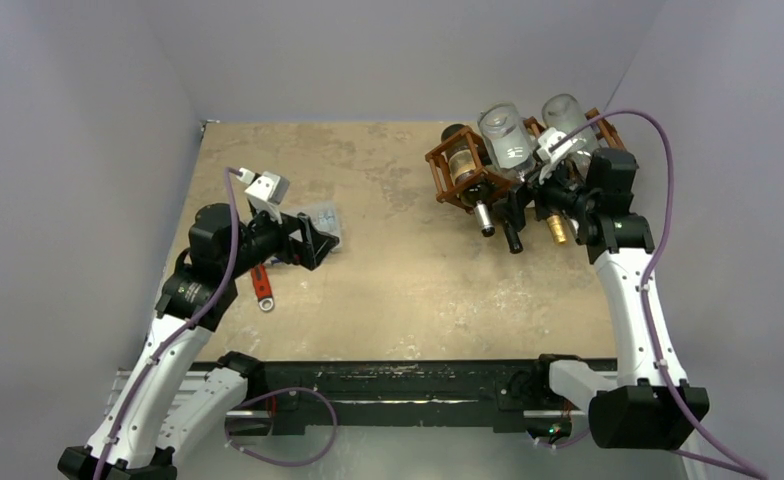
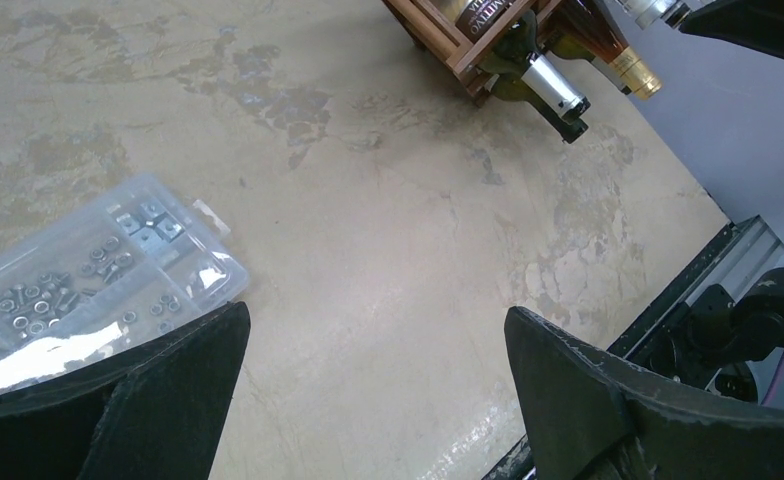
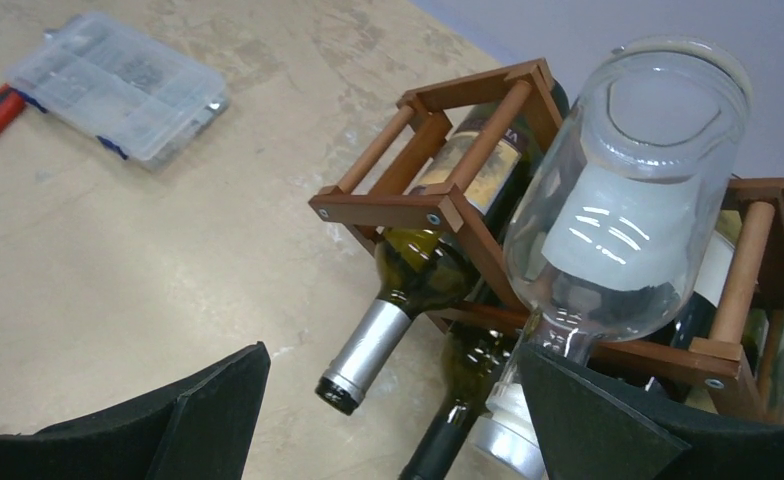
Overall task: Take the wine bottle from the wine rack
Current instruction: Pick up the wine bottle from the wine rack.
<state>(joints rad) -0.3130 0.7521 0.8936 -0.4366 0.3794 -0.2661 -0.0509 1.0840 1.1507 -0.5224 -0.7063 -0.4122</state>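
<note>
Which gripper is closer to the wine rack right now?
Right. The right gripper is open at the front of the wine rack, facing the bottle necks. The left gripper is open far across the table, by the clear plastic box.

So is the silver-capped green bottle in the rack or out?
In. The silver-capped bottle lies in the left cell of the wine rack, only its neck sticking out; the open right gripper holds nothing.

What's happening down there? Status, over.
Left end effector open, empty, by the parts box. Right end effector open, empty, facing the wine rack. No bottle out yet. Silver-capped bottle neck unobstructed.
</note>
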